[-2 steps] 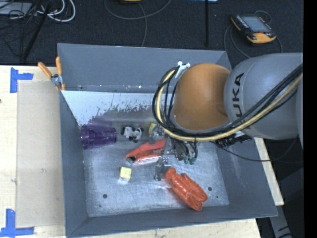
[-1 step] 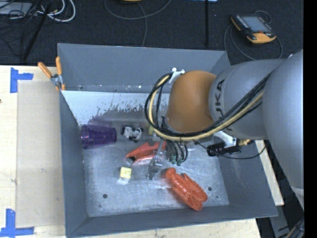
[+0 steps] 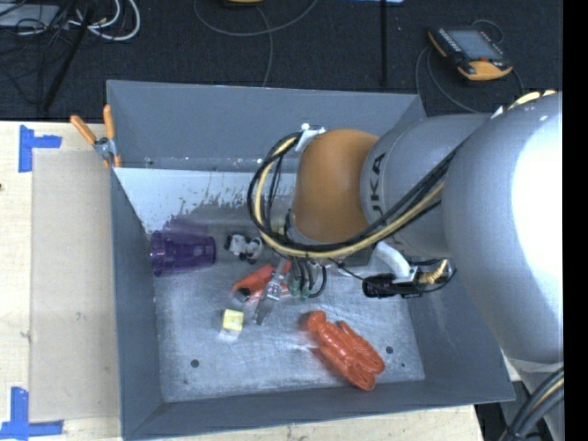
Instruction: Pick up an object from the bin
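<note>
Hanging low in the grey metal bin (image 3: 136,320), the robot's gripper (image 3: 267,301) is sitting near the middle of the bin floor, under the arm's round orange cover and its looping cables. The gripper is touching, or nearly touching, a small orange-red piece with a bent shape (image 3: 250,284), which is lying just to its left. A little yellow block (image 3: 231,321) is lying just below and to the left of the gripper tip. It is too hard to tell if the gripper is open or closed, because the cables and the wrist are hiding much of it. It is also too hard to tell if anything is being held. A purple plastic cup (image 3: 182,251) is lying on its side well away to the left, near the back slope. A tiny black and white thing (image 3: 242,243) is lying between the cup and the arm. A big red-orange lumpy toy (image 3: 345,349) is lying to the lower right, apart from the gripper. The robot seems to be at the grabbing step, right down at the small orange-red piece. Next, it would need to squeeze firmly on that piece and lift straight up, keeping clear of the yellow block.
</note>
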Action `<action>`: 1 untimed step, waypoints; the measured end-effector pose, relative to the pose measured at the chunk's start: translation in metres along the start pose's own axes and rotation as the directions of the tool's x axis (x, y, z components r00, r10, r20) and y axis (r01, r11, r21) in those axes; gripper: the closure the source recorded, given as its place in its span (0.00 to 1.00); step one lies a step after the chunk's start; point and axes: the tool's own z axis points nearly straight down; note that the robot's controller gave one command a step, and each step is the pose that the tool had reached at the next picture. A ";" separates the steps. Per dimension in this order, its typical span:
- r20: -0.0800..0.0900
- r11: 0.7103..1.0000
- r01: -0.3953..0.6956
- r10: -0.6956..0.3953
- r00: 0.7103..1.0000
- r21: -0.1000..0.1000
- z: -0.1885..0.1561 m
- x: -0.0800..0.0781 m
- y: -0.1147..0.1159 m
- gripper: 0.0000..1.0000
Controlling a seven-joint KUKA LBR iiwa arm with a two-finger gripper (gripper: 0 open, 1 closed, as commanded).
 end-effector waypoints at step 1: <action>0.008 0.994 0.109 -0.109 0.994 -0.006 0.034 -0.014 0.007 1.00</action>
